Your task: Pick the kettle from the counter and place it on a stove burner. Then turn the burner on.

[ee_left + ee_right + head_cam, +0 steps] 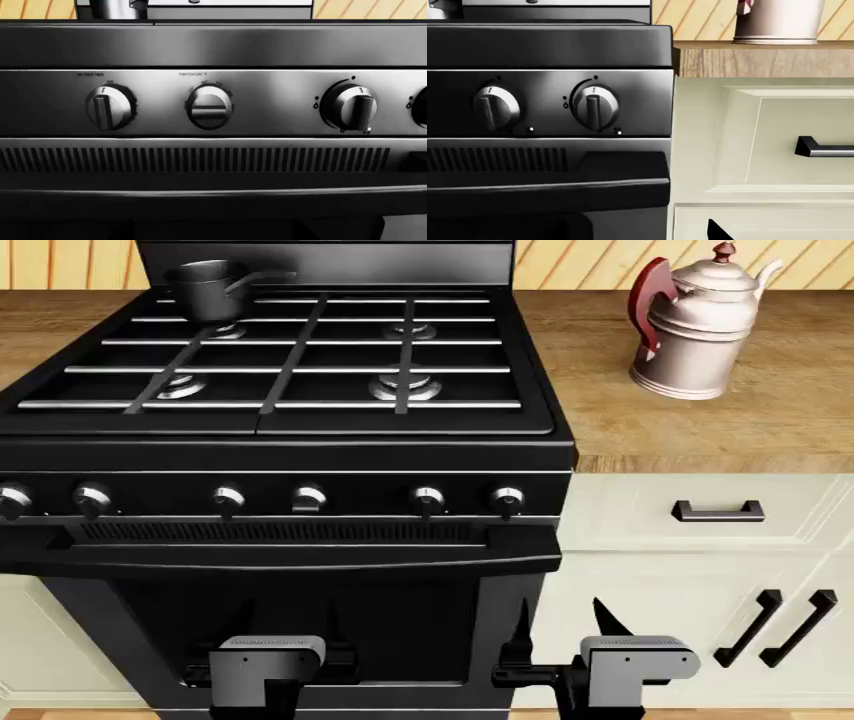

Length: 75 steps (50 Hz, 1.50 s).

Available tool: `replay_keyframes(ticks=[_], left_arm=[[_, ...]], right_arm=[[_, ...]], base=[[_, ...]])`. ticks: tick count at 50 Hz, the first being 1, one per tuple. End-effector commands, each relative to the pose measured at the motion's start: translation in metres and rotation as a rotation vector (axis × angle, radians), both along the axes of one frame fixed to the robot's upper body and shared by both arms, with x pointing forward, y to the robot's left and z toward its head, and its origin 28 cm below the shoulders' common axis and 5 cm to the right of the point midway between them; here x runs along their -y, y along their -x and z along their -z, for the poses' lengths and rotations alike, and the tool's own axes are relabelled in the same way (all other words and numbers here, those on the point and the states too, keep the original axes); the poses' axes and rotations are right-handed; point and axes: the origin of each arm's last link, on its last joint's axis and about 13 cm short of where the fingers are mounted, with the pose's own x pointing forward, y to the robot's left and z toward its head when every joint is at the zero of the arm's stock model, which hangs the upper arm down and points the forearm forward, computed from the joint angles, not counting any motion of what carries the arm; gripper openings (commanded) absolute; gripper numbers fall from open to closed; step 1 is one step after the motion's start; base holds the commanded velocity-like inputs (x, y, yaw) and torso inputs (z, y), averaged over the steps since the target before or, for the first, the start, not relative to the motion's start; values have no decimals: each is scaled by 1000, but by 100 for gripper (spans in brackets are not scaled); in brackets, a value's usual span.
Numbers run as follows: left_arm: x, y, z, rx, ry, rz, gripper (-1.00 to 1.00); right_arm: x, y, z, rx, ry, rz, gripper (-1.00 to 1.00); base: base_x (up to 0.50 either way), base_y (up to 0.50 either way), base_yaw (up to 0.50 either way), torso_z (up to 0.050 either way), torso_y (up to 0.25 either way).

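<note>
The kettle [697,330] stands upright on the counter [787,420] to the right of the range [287,430], well apart from both grippers; a dark saucepan [211,288] sits over the far-left burner, while the near-right burner [404,386] lies bare under the grate. The left gripper [287,625] and right gripper [561,625] hang low before the oven door [294,610], each with its jaws spread and nothing between them; the knobs [427,500] all point straight up except one.

Your kettle [698,328] stands on the counter [747,430] right of the stove [287,430]. Saucepan [211,288] on the back-left burner [220,330]. Knobs [310,499] line the stove front, drawers [707,510] below the counter.
</note>
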Motion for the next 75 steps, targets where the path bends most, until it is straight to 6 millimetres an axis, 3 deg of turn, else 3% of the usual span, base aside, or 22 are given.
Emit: replay_keyframes(ticks=[1,6,13,17,24,28,34,45,75], left_arm=[[0,0,0,9,-16,4,100],[0,2,0,27,-32,25,100],[-2,8,-17,112,-28,53,100],[-6,0,-53,207,-29,44,100],[-13,-19,-117,375,-49,34,100],[-14,-21,-138,430,-58,37,100],[-14,-15,-145,444,-64,59,100],[-16,-6,-158,469,-95,72,100],[-17,-2,-164,508,-102,73,100]], right_arm=[[-2,2,-4,5,10,-11,100],[-8,9,-15,27,-22,-92,100],[-6,11,-28,65,-61,-106,100],[-4,8,-66,154,-75,-108,100],[4,-16,-131,292,-121,-103,100],[6,-18,-150,342,-138,-116,100],[12,-6,-165,392,-148,-115,100],[12,2,-173,426,-174,-127,100],[12,7,-176,483,-194,-169,100]], base=[[0,0,0,0,0],[0,0,0,0,0],[0,0,0,45,0],[0,0,0,50,0],[0,0,0,50,0],[0,0,0,50,0],[0,0,0,50,0],[0,-282,0,23,0],[242,-493,0,0,0]])
